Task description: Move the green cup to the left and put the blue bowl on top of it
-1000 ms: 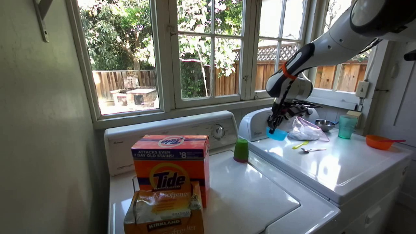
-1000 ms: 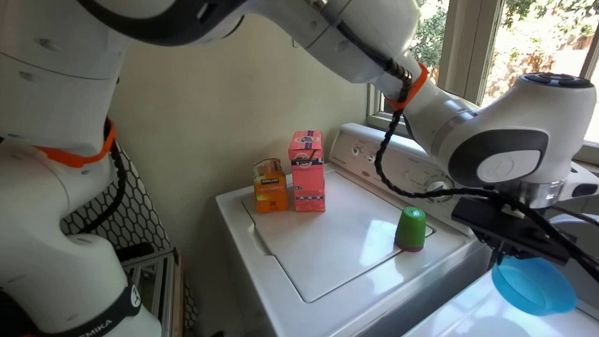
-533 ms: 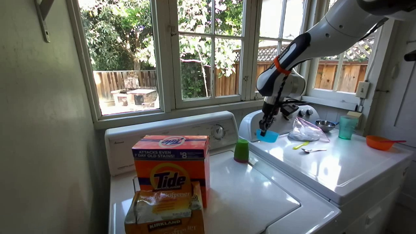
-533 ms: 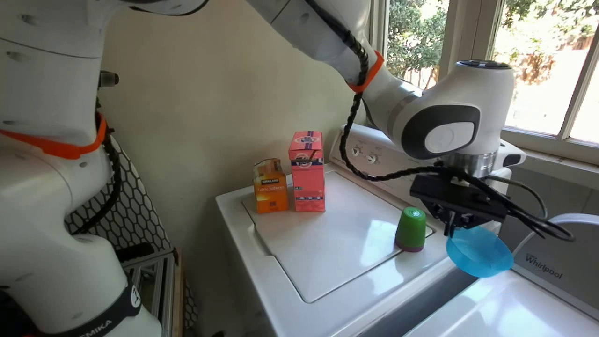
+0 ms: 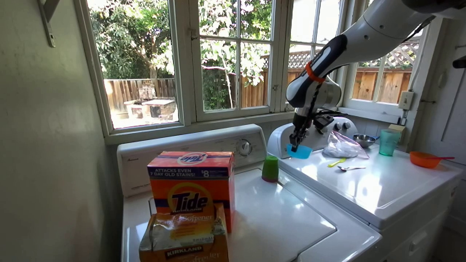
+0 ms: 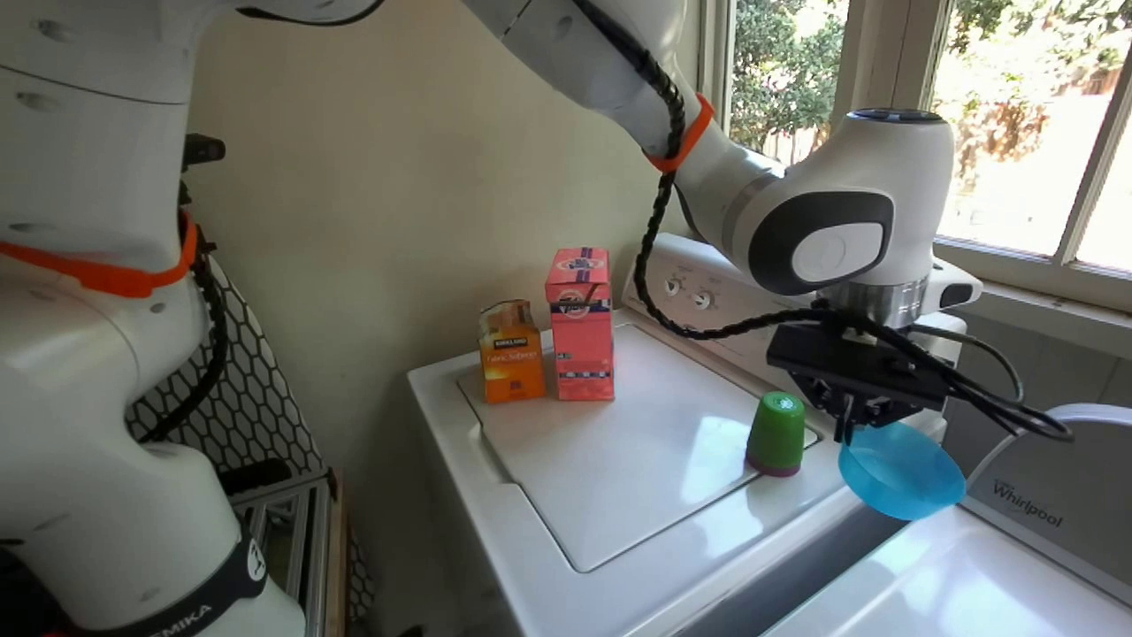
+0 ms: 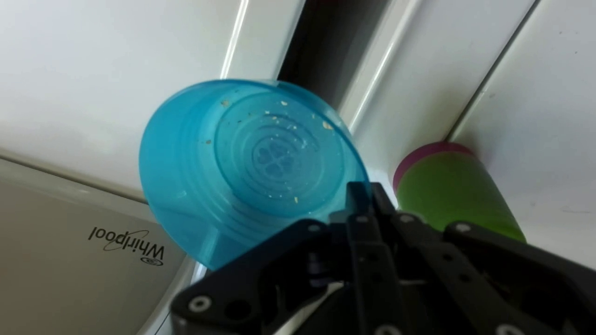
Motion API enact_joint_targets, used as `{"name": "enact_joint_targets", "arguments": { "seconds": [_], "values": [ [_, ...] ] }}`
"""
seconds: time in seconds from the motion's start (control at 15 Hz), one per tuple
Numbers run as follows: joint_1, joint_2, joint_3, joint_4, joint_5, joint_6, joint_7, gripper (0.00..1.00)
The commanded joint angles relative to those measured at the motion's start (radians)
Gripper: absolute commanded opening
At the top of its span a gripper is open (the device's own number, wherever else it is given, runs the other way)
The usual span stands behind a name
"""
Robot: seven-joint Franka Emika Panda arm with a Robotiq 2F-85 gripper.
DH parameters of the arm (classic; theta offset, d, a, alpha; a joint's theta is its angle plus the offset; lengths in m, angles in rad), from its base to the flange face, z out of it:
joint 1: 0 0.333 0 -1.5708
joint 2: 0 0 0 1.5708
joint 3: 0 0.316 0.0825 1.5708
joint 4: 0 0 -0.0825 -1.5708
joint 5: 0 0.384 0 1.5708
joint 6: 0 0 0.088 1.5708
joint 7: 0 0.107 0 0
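The green cup [image 5: 270,168] stands upside down on the white washer lid, its purple rim at the bottom; it also shows in an exterior view [image 6: 778,433] and at the right of the wrist view [image 7: 458,186]. My gripper [image 7: 368,197] is shut on the near rim of the blue bowl [image 7: 274,158]. In both exterior views the bowl [image 5: 300,151] [image 6: 902,473] hangs from the gripper [image 5: 294,147] [image 6: 845,432] in the air, slightly tilted, over the gap side between the two machines. It is beside the cup, apart from it. The bowl holds a few crumbs.
A Tide box [image 5: 191,196] and a Kirkland box [image 5: 184,236] stand on the washer [image 5: 269,218]. On the Whirlpool machine [image 5: 349,185] lie a plastic bag [image 5: 340,145], a teal cup [image 5: 389,142], an orange bowl [image 5: 424,160], a metal bowl [image 5: 364,140] and spoons [image 5: 349,168].
My gripper has carried the blue bowl leftward, closer to the green cup; most of this motion came early, with only a slight shift in the last half second. The cup has not moved.
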Motion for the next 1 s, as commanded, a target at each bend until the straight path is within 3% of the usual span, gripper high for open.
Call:
{"name": "enact_joint_targets", "arguments": {
  "seconds": [0.0,0.6,0.93],
  "values": [
    [0.079,-0.059,-0.046,-0.056,-0.076,0.025,0.028,0.01],
    [0.225,-0.177,-0.063,-0.188,-0.314,0.014,0.032,0.01],
    [0.279,-0.228,-0.080,-0.272,-0.423,0.121,0.146,0.01]
  ]
}}
